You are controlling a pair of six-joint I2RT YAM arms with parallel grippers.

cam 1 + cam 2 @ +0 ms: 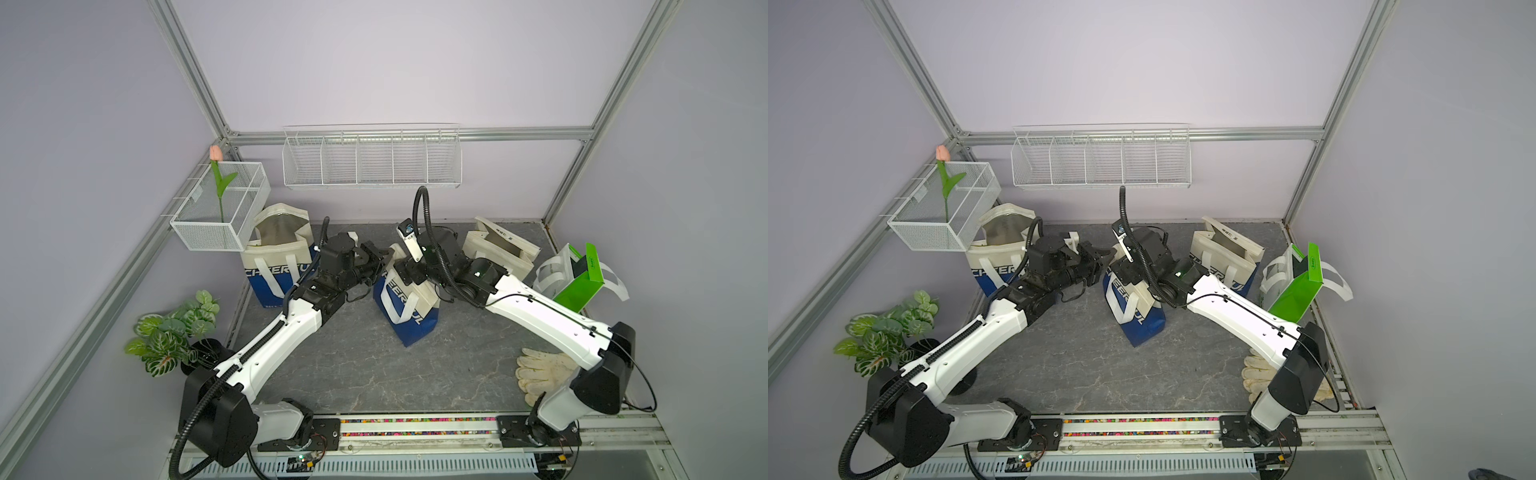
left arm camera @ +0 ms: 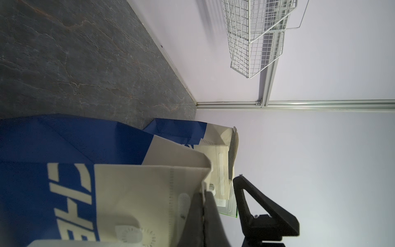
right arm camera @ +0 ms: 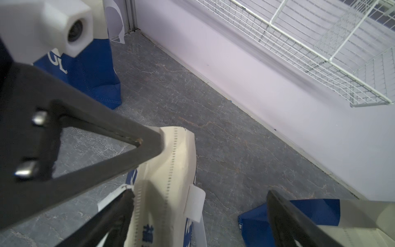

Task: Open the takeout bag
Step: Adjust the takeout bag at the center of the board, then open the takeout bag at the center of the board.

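The takeout bag [image 1: 405, 303] [image 1: 1133, 307], blue below and cream above with white handles, stands tilted mid-table in both top views. My left gripper [image 1: 387, 254] [image 1: 1106, 255] [image 2: 204, 198] is shut on the bag's cream top edge [image 2: 149, 192]. My right gripper [image 1: 401, 270] [image 1: 1121, 270] [image 3: 199, 192] is open wide at the same top. The cream rim [image 3: 171, 166] and a white handle tab [image 3: 194, 203] lie between its fingers [image 3: 286, 218] and touch neither pad. The left gripper's finger [image 3: 106, 149] pinches the rim's far end.
Two similar blue and cream bags stand open at the back left [image 1: 276, 257] and back right [image 1: 498, 249]. A green and white bag [image 1: 579, 278] is at the right edge, white gloves [image 1: 540, 370] lie near the right arm, and a plant [image 1: 174, 332] stands left. Wire baskets [image 1: 372, 160] hang on the walls.
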